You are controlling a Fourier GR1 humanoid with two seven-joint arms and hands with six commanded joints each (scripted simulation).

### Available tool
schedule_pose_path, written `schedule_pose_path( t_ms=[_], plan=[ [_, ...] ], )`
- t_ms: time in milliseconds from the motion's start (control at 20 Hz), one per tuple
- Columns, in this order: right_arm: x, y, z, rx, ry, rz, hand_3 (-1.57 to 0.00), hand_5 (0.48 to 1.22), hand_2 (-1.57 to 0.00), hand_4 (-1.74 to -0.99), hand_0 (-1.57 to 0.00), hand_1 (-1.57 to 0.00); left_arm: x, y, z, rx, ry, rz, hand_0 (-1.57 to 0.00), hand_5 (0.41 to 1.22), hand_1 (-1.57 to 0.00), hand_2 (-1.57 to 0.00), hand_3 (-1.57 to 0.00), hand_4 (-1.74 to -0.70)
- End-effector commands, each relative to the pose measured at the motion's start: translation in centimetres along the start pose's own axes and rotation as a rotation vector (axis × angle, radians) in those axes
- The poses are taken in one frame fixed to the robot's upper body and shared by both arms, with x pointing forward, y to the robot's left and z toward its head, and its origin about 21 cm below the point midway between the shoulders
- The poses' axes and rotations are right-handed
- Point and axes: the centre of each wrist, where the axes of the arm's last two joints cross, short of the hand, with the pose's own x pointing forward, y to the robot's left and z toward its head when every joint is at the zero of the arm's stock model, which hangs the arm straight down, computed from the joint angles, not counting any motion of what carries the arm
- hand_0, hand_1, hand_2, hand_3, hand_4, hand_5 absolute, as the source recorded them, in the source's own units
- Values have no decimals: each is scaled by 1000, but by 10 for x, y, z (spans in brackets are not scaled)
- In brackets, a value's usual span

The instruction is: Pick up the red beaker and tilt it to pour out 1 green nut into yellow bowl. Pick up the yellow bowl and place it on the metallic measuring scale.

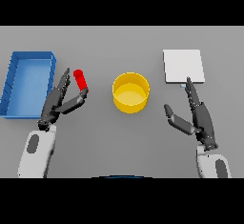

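Small red cylindrical beaker (pixel 81 80) stands left of the round yellow bowl (pixel 130 92), against the left robot hand (pixel 59 101).
Its fingers are spread, not clamped; a nudge could topple it. Right robot hand (pixel 198 116) open near the flat metallic square scale (pixel 184 66).

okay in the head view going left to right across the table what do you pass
Blue tray → left hand → red beaker → yellow bowl → metallic measuring scale, with the right hand below it.
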Motion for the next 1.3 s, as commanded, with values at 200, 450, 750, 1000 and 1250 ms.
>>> schedule_pose_path(
  t_ms=[200,450,750,1000,1250],
  plan=[
    [0,1,-2,6,-3,1,1,627,1,-1222,1,1,-2,-5,-22,-27,-37,-15,1,651,1,1,1,-1200],
    [1,1,2,3,-3,-6,1,634,1,-1233,1,1,-1,-15,-44,-23,-15,-57,1,664,1,1,1,-1196],
    [1,3,1,-7,3,-7,1,642,1,-1245,1,1,-4,-18,-62,-6,-33,-20,1,695,1,1,1,-1246],
    [0,-3,-1,-11,11,-9,1,645,1,-1242,1,1,-16,-29,-70,27,-61,78,-81,761,-94,-157,-133,-1364],
    [0,-3,7,-11,-4,-3,1,648,1,-1239,1,1,-12,-40,-77,78,-66,-5,-918,1043,-941,-989,-984,-1558]
  ],
)
